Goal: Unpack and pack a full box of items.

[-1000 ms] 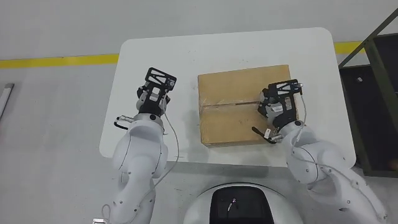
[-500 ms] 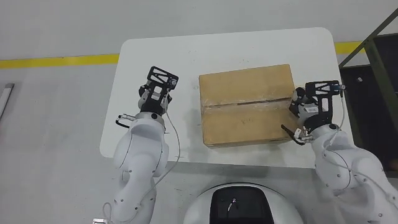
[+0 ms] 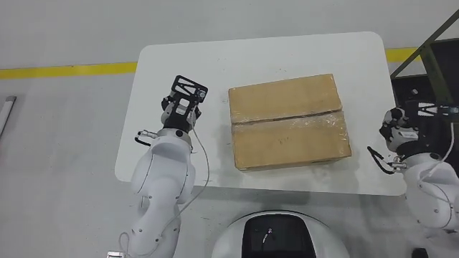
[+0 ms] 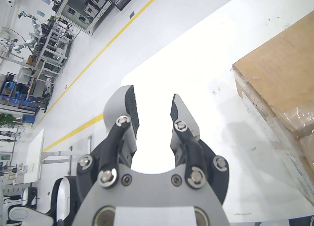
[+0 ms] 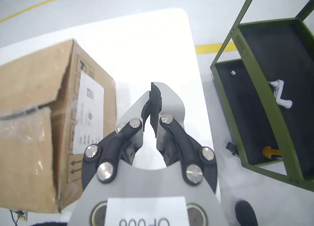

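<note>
A closed brown cardboard box [image 3: 288,121] with clear tape along its middle seam lies on the white table [image 3: 215,64]. My left gripper [image 3: 185,94] hangs open over bare table left of the box, nothing between its fingers [image 4: 131,106]; the box corner [image 4: 272,74] is off to one side. My right gripper [image 3: 419,115] sits shut and holding nothing at the table's right edge, clear of the box. In the right wrist view its tips [image 5: 152,99] meet beside the box's labelled end [image 5: 88,111].
A green metal cart [image 5: 269,104] stands close to the table's right edge, with a white part [image 5: 281,94] and a yellow-handled tool [image 5: 271,152] on its dark shelf. A yellow floor line [image 3: 64,70] runs behind the table. Bare table lies behind and left of the box.
My right gripper has left the top of the box and pulled back rightward past the table's right edge. The box shifted slightly. The left arm has barely moved.
</note>
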